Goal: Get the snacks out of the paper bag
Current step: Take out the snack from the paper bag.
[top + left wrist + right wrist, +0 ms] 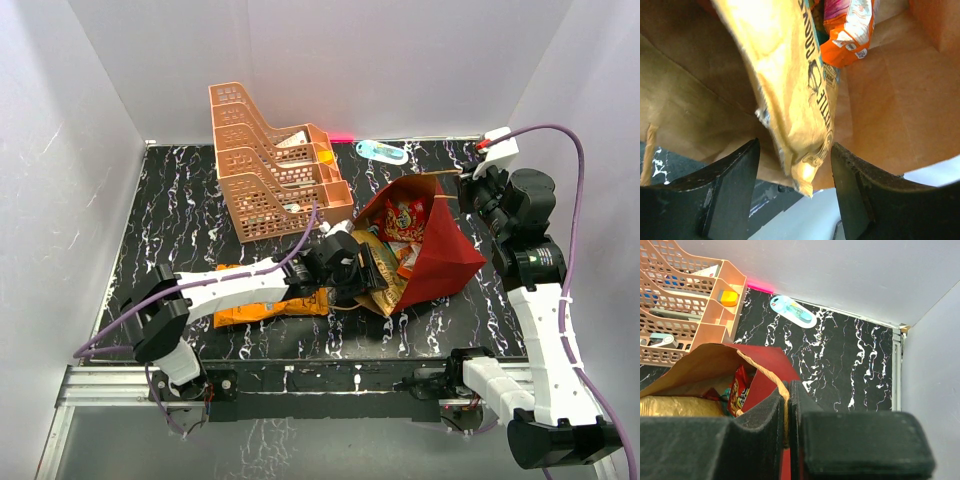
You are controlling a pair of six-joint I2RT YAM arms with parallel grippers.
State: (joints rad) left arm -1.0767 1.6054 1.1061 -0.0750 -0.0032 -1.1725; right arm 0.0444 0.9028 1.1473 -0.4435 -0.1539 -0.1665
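The paper bag (445, 262), red outside and brown inside (890, 100), lies tipped with its mouth toward the left arm. My right gripper (789, 405) is shut on its twine handle (765, 372), holding the top edge up (470, 185). My left gripper (365, 270) is at the bag's mouth, open, with its jaws on either side of the lower corner of a tan-gold chip bag (790, 90); gaps show on both sides. Behind it is an orange packet (850, 35). A red packet (405, 218) shows inside the bag. A big orange chip bag (270, 305) lies on the table under the left arm.
The peach tiered rack (275, 165) stands right behind the left gripper, close to the bag's mouth. A small blue-green flat package lies by the back wall. White walls close in the black marbled table (180, 230) on three sides.
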